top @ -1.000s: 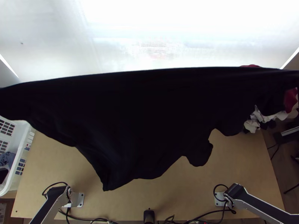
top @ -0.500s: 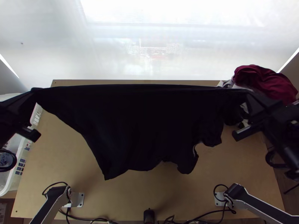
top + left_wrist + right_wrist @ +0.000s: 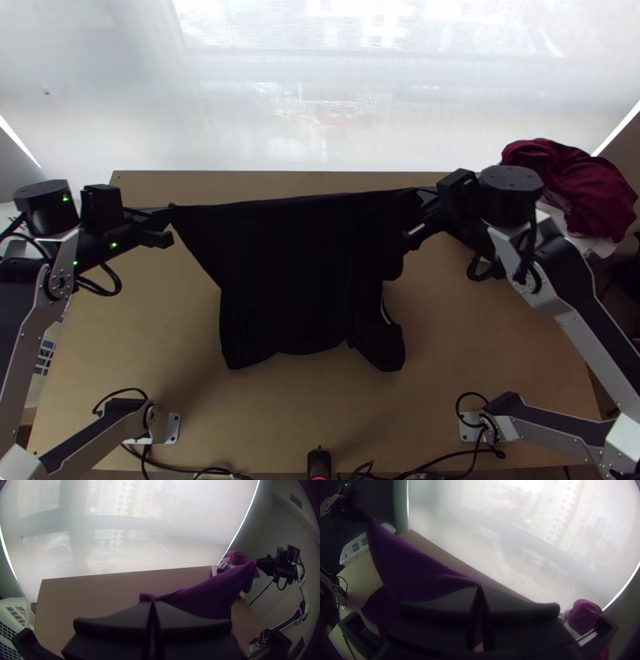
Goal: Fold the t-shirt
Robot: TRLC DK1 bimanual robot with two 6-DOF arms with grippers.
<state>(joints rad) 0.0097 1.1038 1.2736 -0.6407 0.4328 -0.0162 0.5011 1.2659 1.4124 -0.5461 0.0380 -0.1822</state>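
Drawn closer together, my left gripper (image 3: 152, 602) and right gripper (image 3: 479, 586) pinch the t-shirt (image 3: 288, 272); its taut edge spans between them, the rest hanging below; I'd lower it evenly.

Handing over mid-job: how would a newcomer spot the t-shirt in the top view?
Start from the light wooden table. Over its middle hangs the black cloth t-shirt, its far edge stretched between the left arm's black gripper and the right arm's black gripper. Unlike the heaped dark red cloth by the table's far right corner, it is black and held up.
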